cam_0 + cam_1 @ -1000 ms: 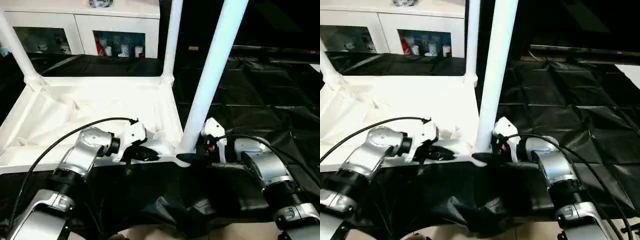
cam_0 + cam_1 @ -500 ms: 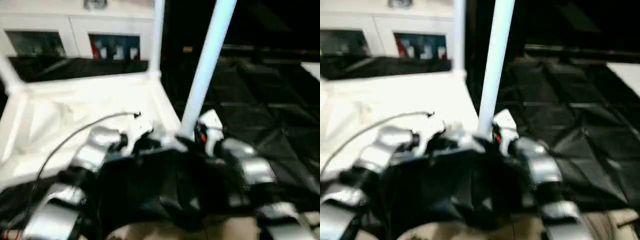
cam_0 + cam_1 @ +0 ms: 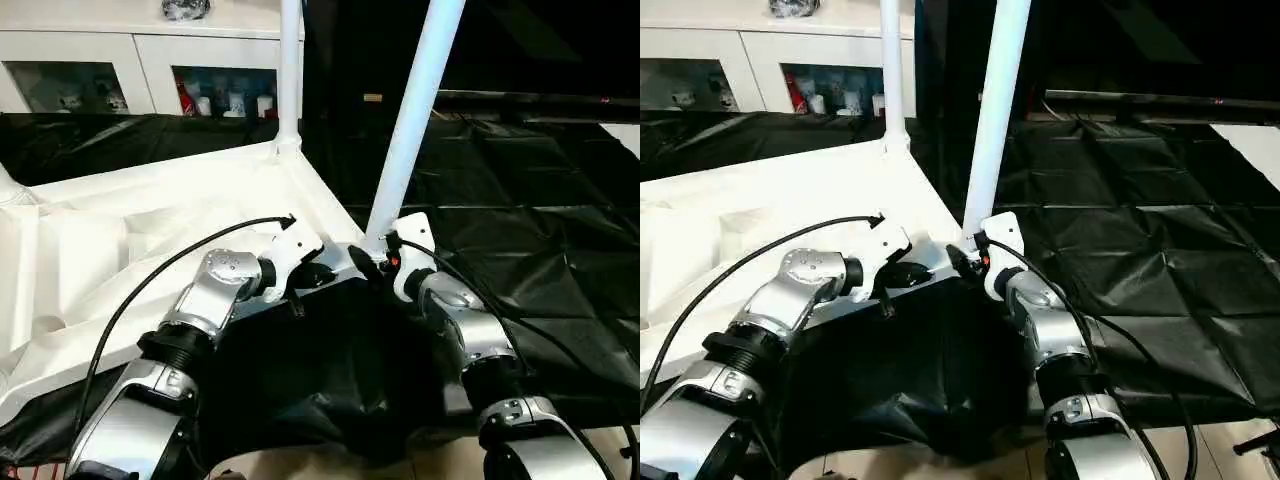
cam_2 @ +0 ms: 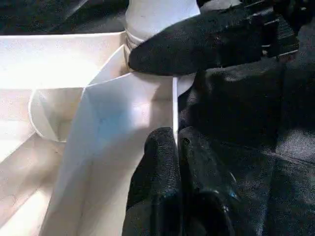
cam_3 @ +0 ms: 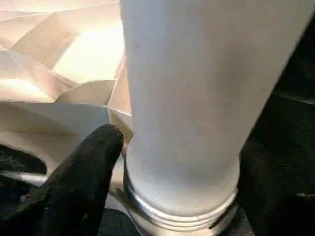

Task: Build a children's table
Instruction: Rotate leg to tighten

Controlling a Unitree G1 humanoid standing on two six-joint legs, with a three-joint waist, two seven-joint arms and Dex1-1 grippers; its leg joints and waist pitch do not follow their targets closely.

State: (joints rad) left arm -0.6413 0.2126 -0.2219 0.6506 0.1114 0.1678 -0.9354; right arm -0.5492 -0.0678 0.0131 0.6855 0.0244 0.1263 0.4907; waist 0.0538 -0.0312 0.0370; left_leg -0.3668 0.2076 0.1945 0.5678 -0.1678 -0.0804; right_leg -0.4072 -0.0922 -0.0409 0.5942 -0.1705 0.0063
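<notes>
white plastic table top (image 3: pixel 150 220) is laid upside down on black sheet (image 3: pixel 520 200) | long white tube leg (image 3: pixel 412 120) is stood in near corner socket | left gripper (image 4: pixel 176 147) fingers pinched on top's rim | right gripper (image 3: pixel 372 262) fingers apart around leg's base

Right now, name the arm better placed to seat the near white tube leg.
Right: its gripper sits at that near white tube leg's base. The left gripper is pinched on the white plastic tabletop's rim.
</notes>
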